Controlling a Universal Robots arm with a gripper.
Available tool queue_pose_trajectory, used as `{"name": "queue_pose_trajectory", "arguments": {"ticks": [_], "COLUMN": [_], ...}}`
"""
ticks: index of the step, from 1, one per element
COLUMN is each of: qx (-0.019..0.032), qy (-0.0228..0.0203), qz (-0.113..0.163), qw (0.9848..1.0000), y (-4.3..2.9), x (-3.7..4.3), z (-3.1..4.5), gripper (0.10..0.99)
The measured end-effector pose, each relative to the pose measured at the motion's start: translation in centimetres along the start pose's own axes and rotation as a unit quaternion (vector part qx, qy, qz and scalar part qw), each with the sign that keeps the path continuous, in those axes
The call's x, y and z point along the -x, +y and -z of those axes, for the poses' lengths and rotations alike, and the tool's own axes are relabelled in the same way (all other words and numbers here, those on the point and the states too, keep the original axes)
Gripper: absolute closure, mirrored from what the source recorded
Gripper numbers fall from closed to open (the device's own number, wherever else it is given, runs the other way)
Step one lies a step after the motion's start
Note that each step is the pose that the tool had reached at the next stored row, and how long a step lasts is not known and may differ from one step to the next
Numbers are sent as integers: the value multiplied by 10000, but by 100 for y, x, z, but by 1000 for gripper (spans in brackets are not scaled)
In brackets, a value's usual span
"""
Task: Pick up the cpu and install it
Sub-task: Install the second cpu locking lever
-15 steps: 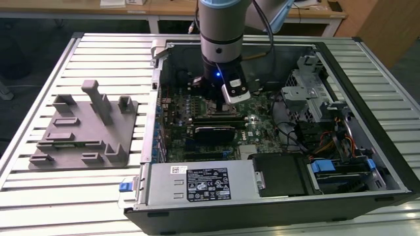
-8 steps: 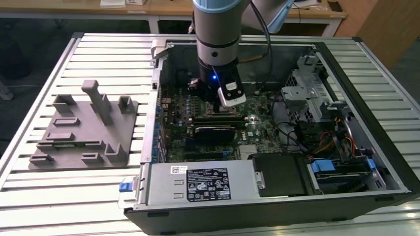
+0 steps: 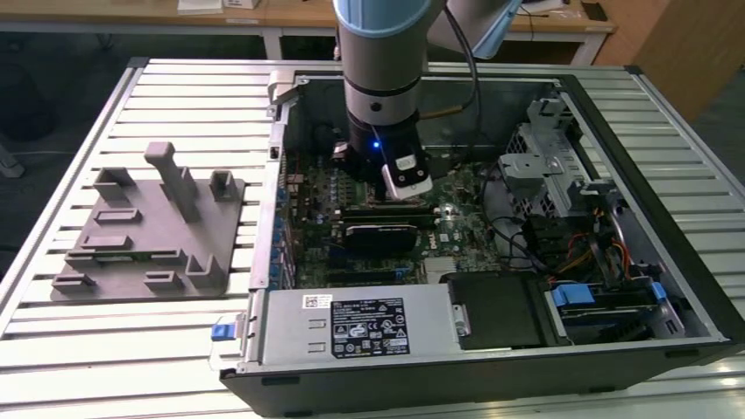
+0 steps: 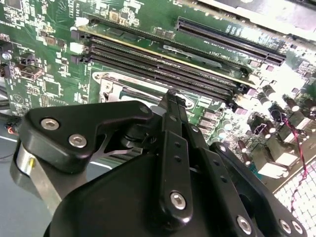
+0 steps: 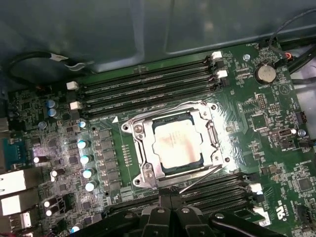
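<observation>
Resting in its motherboard (image 5: 256, 123) socket (image 5: 143, 168), the cpu (image 5: 176, 144) shows silvery-grey.

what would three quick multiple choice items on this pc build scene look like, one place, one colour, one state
1. Where is the cpu?
A. on the grey tray
B. in the motherboard socket
C. between the gripper's fingers

2. What colour is the motherboard?
A. green
B. red
C. white

3. How is the computer case?
A. side panel on
C. standing upright
B. lying open

Answers: 1 B, the first wrist view shows the silvery chip sitting inside the metal socket frame. 2 A, both wrist views show a green board. 3 B, the exterior view looks straight into its open side, with the arm reaching in.
</observation>
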State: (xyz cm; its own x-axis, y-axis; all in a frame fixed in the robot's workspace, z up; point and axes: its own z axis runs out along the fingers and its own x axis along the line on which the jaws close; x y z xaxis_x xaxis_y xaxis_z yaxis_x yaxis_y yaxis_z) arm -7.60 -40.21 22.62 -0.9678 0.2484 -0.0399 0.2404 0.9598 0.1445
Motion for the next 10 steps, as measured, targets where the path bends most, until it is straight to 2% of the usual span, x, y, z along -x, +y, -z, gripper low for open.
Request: {"name": "queue_pose_trajectory", "arguments": {"ticks": [10], "qx": [31], "qy": [11], "qz": [-4], "qw": [10000], "y": [-33], "x": [6], "z": [-20], "gripper": [980]}}
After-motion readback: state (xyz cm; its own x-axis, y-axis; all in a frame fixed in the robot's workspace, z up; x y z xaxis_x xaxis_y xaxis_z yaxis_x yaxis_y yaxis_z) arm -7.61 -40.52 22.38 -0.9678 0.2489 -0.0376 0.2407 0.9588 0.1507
